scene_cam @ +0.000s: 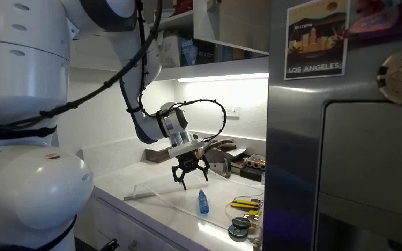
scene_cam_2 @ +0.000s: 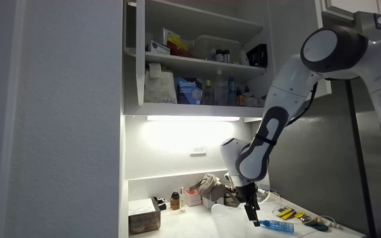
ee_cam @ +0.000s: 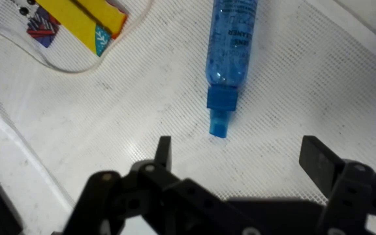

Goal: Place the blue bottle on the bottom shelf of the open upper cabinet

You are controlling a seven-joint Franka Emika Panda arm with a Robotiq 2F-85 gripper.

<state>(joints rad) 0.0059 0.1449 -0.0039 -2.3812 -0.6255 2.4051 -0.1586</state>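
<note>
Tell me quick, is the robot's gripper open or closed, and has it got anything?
Gripper: open, jaws wide apart, holding nothing; the blue bottle lies on its side, not gripped.

Down on its side lies the blue bottle (ee_cam: 231, 55), slim and see-through, dark print along its body, LENS readable upside down in the wrist view. Darker collar, narrow nozzle, and that nozzle points to the bottom of the same view! White mesh (ee_cam: 162, 94) under it, the worktop (scene_cam: 117, 179) beneath that. Well above, the upper cabinet (scene_cam_2: 177, 23), white, stands open in both exterior views, its bottom shelf (scene_cam_2: 193, 108) a flat white board, well loaded and lit bright along the underside.
</note>
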